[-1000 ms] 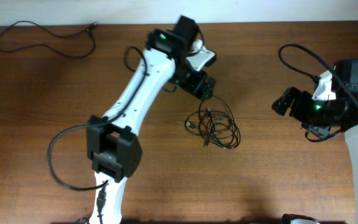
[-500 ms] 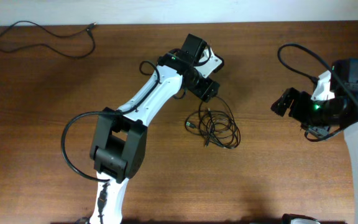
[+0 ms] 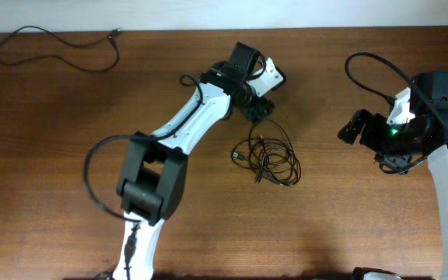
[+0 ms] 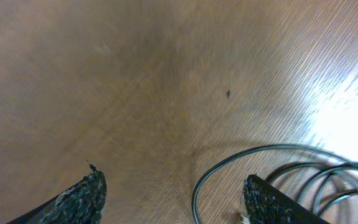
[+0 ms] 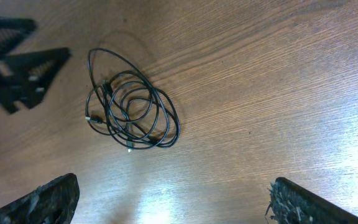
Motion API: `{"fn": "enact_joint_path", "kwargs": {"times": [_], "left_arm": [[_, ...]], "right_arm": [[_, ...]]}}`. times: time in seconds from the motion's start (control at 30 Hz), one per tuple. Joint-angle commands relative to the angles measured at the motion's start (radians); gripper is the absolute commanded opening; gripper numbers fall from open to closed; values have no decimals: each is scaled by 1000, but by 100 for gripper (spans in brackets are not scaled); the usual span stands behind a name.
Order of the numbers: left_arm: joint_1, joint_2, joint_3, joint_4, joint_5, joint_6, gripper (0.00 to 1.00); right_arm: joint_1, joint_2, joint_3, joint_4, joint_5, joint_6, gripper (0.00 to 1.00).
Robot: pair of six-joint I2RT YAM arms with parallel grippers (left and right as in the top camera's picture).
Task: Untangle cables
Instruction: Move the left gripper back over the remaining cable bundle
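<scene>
Single loose cable (image 3: pixel 61 48) lies stretched out far off to the left pincer's outer side, well apart, by the table (image 3: pixel 45 155) back edge. Left pincer (image 3: pixel 260 111) hangs low over the wood, jaws partly apart, nothing gripped; on its wrist view, pincer (image 4: pixel 173 202), fingertips (image 4: pixel 86 196) stand either side of bare table, one cable loop (image 4: pixel 278 149) curving under the right tip. Tangled cables (image 3: pixel 274 159) sit just beside the left pincer's tips, between both pincers, nearer the left. Right pincer (image 3: pixel 354 129) well apart from the tangle (image 5: pixel 129 109), jaws fully spread, empty (image 5: pixel 166 205).
</scene>
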Motion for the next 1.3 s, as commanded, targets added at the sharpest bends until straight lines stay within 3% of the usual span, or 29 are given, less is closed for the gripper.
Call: {"fn": "enact_joint_path", "kwargs": {"times": [0.0, 0.07, 0.17, 0.5, 0.57, 0.67, 0.97, 1.03, 1.13, 1.27], "left_arm": [[-9, 80, -8, -13, 24, 16, 70], [-9, 89, -8, -13, 69, 16, 70], [-10, 92, -8, -19, 76, 17, 59], [-10, 106, -8, -16, 72, 20, 62], [-10, 116, -8, -19, 72, 20, 60], [-13, 117, -8, -13, 73, 19, 46], [-13, 137, -8, -8, 72, 19, 43], [-13, 143, -8, -8, 73, 19, 31], [-13, 143, -8, -7, 73, 19, 25], [-13, 142, -2, -8, 73, 19, 0]], "right_arm": [[-6, 5, 3, 0, 2, 4, 99], [-6, 5, 3, 2, 2, 4, 98], [-6, 5, 3, 6, 2, 4, 98], [-6, 6, 3, 11, 1, 5, 99], [-6, 6, 3, 8, 1, 5, 98], [-6, 6, 3, 3, 2, 5, 98], [-6, 6, 3, 2, 1, 5, 98], [-6, 6, 3, 2, 1, 5, 98], [-6, 6, 3, 2, 1, 5, 99], [-6, 6, 3, 2, 2, 5, 99]]}}
